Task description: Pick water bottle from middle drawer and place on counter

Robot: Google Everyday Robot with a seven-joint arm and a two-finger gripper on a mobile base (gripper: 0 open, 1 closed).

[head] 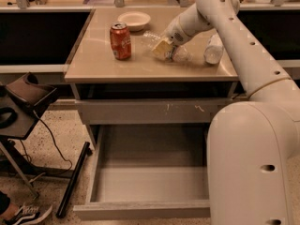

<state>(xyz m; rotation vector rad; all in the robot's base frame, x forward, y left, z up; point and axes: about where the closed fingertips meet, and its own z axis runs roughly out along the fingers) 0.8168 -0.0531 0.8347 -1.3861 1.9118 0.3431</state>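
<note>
Since it's pulled full out, middle drawer [150, 186]: nearest thing in view. Grey floor bare, no bottle in it, so pick part looks done. Prob. left open because nothing needs it shut yet.
Robot body [253, 163]: big white bulk at R, right beside drawer's R side, close enough for arm to reach over the top.
Shoe [28, 214] + black stand [28, 95]: low at L, well apart from cabinet, not part of job.
Scratched drawer front [154, 111]: shut, btwn open drawer and counter, pale marks on it.
Counter [93, 60]: beige top, goal surface, front-L area bare.
Soda can [120, 41]: upright, L of ctr, apart from bottle.
Gripper [164, 48]: down at counter level, mid-top, R of can, on the bottle's middle. Arm [234, 36] comes down from R. Clamped or let go: can't tell.
Water bottle [180, 54]: clear, lying tilted across counter under gripper, neck toward back-L, base toward front-R. Looks to touch the top, tho can't be sure it rests w/ full weight. Low sideways hold suits laying it down, not standing it.
Stage (my read): place step near its end. What's left is release + lift clear w/o rolling bottle.
Frosted bottle [214, 49]: whitish, just R of water bottle, near arm. Risk of a knock on retreat.
Bowl [134, 20]: pale, at back edge behind can, farthest.
</note>
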